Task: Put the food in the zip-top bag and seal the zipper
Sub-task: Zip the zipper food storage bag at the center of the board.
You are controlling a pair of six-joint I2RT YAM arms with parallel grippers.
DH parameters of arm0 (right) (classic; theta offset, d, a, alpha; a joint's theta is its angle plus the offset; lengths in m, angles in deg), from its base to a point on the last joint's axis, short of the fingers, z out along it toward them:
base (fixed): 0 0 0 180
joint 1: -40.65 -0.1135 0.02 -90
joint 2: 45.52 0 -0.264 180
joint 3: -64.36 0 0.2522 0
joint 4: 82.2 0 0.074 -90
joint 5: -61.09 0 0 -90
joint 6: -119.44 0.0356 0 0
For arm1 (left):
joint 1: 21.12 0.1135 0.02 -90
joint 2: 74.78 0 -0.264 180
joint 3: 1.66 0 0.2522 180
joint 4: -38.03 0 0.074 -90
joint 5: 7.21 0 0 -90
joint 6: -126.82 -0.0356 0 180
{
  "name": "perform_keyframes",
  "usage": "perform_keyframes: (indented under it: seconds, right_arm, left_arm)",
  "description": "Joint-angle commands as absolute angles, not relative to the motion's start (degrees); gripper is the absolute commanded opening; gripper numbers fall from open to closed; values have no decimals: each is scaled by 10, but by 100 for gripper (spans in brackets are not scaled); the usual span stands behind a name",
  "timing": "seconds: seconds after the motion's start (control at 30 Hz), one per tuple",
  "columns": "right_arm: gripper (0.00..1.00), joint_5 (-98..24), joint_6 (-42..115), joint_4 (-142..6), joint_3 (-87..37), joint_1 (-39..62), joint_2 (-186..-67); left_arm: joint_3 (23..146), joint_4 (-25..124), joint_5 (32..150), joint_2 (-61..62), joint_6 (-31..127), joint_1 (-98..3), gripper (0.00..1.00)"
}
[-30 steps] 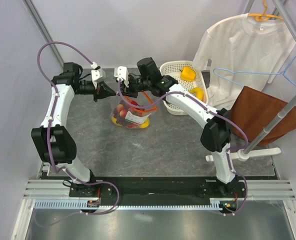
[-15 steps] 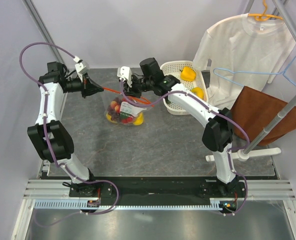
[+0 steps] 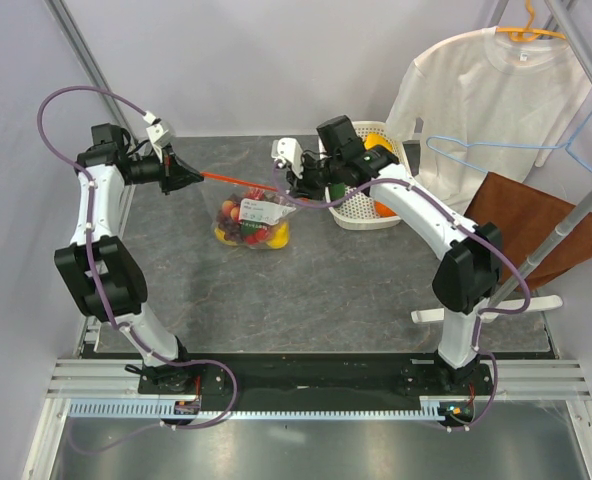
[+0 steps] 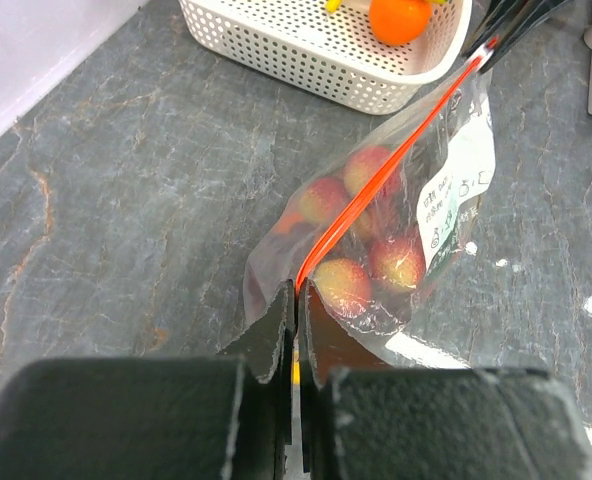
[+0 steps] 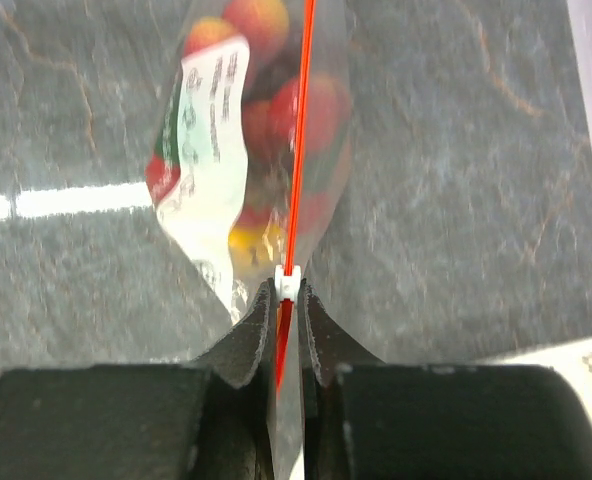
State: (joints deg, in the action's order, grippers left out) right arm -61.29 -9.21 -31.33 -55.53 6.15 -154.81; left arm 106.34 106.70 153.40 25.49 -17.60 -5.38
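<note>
Since half a second ago, the right gripper [image 3: 294, 187] has been travelling to the right, toward the white basket [image 3: 351, 216], while the left gripper [image 3: 184, 176] has been keeping its place at the far left of the table [image 3: 326, 285]. Between them the orange-red zipper [image 3: 241, 183] is now running as one taut, straight line.

The left gripper's jaws are pressing together on the left end of the zipper, as its wrist view is showing [image 4: 296, 295]. The right gripper's jaws are pinching the strip at its other end [image 5: 289, 296], with a small white tab [image 5: 289, 283] sitting on the zipper [image 5: 301, 130] just ahead of the fingertips.

The zip-top bag [image 3: 251, 225] is hanging below the strip, left of the basket and apart from it, with its white label [image 3: 259, 210] facing up. The food [image 3: 238, 226] is lying bunched inside the bag: red-yellow round fruits [image 4: 341, 283] and darker pieces behind the clear plastic. An orange fruit [image 4: 399, 17] is resting in the basket. Whether the bag's bottom is touching the table cannot be told.
</note>
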Motion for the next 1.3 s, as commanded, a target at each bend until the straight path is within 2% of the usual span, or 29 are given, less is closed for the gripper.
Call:
perform_keyframes:
  seconds: [0.0,0.27,0.43,0.53,0.57,0.6,0.73,0.77,0.83,1.0,1.27]
  right_arm:
    - [0,-593,-132,-228,-528,88,-1493]
    - [0,-588,-145,-204,-478,99,-1459]
    - [0,-604,-104,-219,-515,99,-1475]
    - [0,-638,-63,-219,-547,99,-1488]
    - [0,-661,-54,-220,-550,98,-1490]
    - [0,-670,-32,-222,-552,97,-1491]
    - [0,-696,27,-253,-526,86,-1481]
    - [0,-698,36,-270,-517,78,-1475]
    - [0,-698,56,-288,-494,70,-1467]
    - [0,-698,97,-341,-469,43,-1460]
    - [0,-697,159,-414,-447,6,-1470]
  left_arm:
    - [1090,1016,1525,263,-152,-35,2]
    - [1091,1006,1520,269,-130,-35,2]
    - [1086,1004,1525,261,-128,-39,2]
    - [1118,988,1507,275,-7,-42,15]
    - [1139,983,1506,279,35,-42,24]
    - [1145,982,1503,277,109,-42,29]
    - [1132,951,1461,242,284,-41,43]
    - [1123,951,1457,233,310,-42,70]
    - [1110,951,1439,206,391,-42,99]
    - [1027,956,1423,127,503,-45,100]
    - [918,1074,1462,67,529,-49,100]
